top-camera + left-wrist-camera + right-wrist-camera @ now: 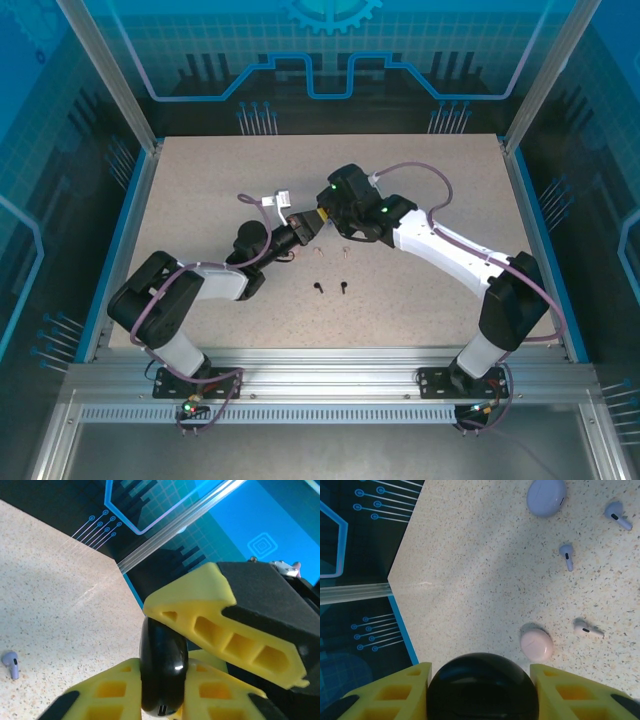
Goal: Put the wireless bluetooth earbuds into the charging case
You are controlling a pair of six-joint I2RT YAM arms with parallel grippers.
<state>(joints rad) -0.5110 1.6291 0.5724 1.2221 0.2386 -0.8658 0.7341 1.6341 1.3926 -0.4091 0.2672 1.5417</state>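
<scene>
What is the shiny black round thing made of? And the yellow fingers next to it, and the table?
The black case looks like hard, glossy plastic, since bright reflections show on it. The yellow fingers look like matte plastic, maybe printed, with hollow ribbed cells. The table looks like a matte, speckled, stone-like laminate, though the exact material is unclear.

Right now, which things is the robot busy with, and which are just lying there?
Busy with:
- black case, gripped by the left gripper

Just lying on the table, untouched:
- two black earbuds
- purple case
- two purple earbuds
- pink case
- two pale pink earbuds

These belong to the job too.
</scene>
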